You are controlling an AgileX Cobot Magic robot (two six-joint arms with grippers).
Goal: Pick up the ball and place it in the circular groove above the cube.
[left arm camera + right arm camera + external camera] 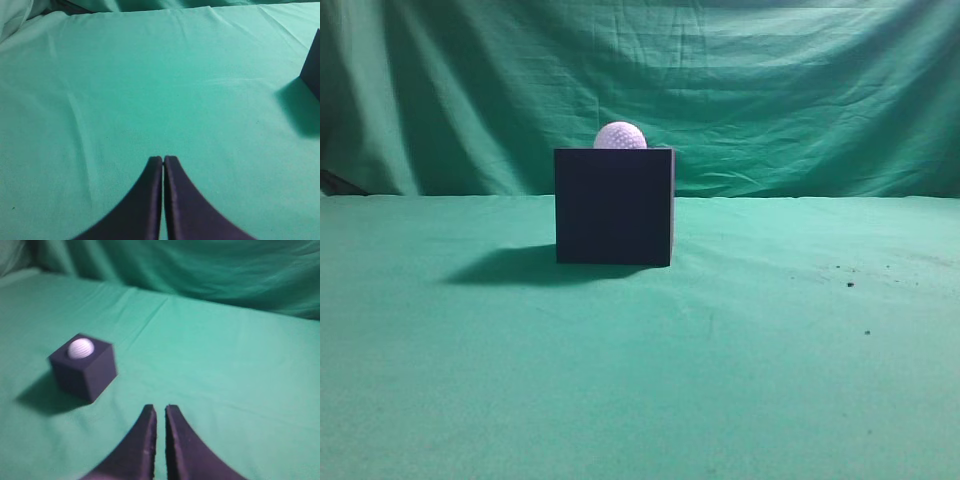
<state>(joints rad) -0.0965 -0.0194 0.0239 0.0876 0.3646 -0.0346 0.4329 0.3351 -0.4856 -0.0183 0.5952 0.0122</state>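
Observation:
The white dimpled ball [620,136] sits in the top of the dark navy cube [614,207], which stands on the green cloth at mid-table. In the right wrist view the ball [80,348] rests in the cube's [90,371] top face, up and left of my right gripper [160,411]. The right gripper is shut but for a narrow slit, and empty above the cloth. My left gripper [163,160] is shut and empty over bare cloth; only a corner of the cube [313,65] shows at that view's right edge. Neither gripper shows in the exterior view.
A green cloth [770,350] covers the table and hangs as a creased backdrop [800,80] behind. A few dark specks [850,284] lie on the cloth at the right. The cube casts a shadow to its left.

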